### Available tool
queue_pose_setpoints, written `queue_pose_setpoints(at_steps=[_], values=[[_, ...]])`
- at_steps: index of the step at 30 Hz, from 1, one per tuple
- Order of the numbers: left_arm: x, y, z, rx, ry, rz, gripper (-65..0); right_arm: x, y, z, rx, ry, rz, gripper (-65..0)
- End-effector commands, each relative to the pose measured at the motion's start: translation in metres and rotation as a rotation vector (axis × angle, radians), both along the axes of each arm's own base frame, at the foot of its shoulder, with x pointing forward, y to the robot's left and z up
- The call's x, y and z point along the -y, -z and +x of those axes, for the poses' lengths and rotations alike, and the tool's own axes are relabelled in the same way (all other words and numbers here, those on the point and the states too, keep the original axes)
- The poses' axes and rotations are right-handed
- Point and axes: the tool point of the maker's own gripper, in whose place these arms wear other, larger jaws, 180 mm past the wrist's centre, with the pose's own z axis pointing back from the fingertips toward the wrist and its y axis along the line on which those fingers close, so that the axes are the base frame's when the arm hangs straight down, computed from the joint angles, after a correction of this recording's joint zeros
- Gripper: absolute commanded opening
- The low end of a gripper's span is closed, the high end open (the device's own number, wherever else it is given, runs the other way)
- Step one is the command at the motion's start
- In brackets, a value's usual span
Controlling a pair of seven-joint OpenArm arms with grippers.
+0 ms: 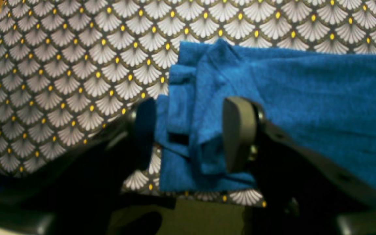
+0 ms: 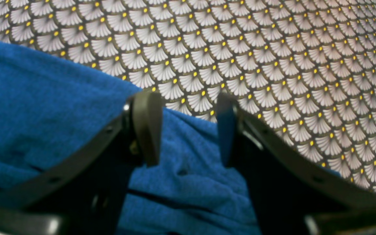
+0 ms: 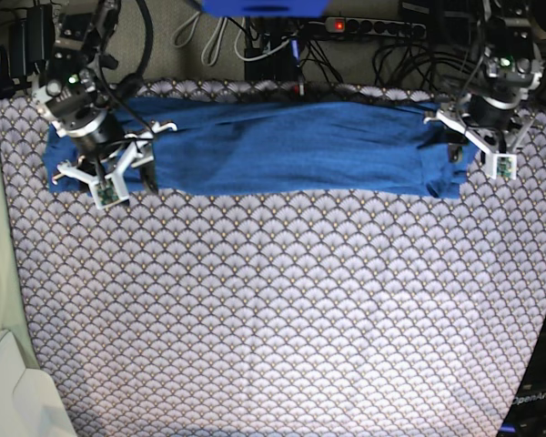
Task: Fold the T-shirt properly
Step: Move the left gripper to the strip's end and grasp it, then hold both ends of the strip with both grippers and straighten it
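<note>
T-shirt (image 3: 291, 146): long folded band, frame top, on scallop-patterned cloth (image 3: 282, 309); both grippers' jaws spread at its ends, likely just set down.

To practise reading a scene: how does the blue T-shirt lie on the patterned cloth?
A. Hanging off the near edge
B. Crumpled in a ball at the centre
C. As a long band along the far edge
C: in the base view the T-shirt stretches between both arms along the patterned cloth's far edge.

We saw the T-shirt (image 1: 305, 98) run past the left wrist view's right edge, blurred there; the left end effector (image 1: 188, 133) hid its folds.
</note>
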Motion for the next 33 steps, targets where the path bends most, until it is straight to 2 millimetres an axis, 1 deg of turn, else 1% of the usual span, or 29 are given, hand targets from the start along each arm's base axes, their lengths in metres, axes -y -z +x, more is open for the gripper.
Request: queue_pose_setpoints(at_steps=[1, 4, 6, 8, 11, 13, 16, 19, 23, 28, 31, 33], values=[[-0.003, -0.009, 0.004, 0.035, 0.000, 0.016, -33.6, 0.000, -0.011, 0.005, 0.045, -0.005, 0.004, -36.6], [-0.002, -0.011, 0.006, 0.042, 0.003, 0.014, -33.5, 0.000, -0.011, 0.005, 0.045, -0.005, 0.004, -36.6], [0.001, -0.015, 0.015, 0.061, 0.008, 0.006, -33.5, 0.000, -0.011, 0.005, 0.045, -0.005, 0.004, -36.6], [0.012, -0.016, 0.026, 0.082, 0.016, -0.020, -33.5, 0.000, -0.011, 0.005, 0.045, -0.005, 0.004, -36.6], [0.023, -0.006, 0.036, 0.074, 0.026, -0.050, -33.6, 0.000, -0.011, 0.005, 0.043, -0.005, 0.004, -36.6], [0.034, 0.004, 0.041, 0.057, 0.043, -0.074, -33.7, 0.000, -0.011, 0.005, 0.043, -0.005, 0.004, -36.6], [0.042, 0.016, 0.042, 0.027, 0.056, -0.088, -33.7, 0.000, -0.011, 0.005, 0.043, -0.005, 0.004, -36.6], [0.038, 0.029, 0.037, -0.008, 0.045, -0.092, -33.8, 0.002, -0.010, 0.004, 0.040, -0.001, 0.001, -36.6], [0.032, 0.035, 0.033, -0.029, 0.038, -0.081, -33.8, 0.002, -0.010, 0.004, 0.042, -0.001, 0.001, -36.6], [-0.002, 0.025, 0.032, -0.004, -0.044, -0.049, -33.8, 0.003, -0.011, 0.005, 0.043, -0.009, -0.007, -36.6], [-0.014, 0.021, 0.031, 0.008, -0.075, -0.037, -33.8, 0.003, -0.011, 0.005, 0.043, -0.009, -0.007, -36.6], [-0.018, 0.019, 0.031, 0.012, -0.084, -0.034, -33.8, 0.003, -0.011, 0.005, 0.043, -0.009, -0.007, -36.6]])
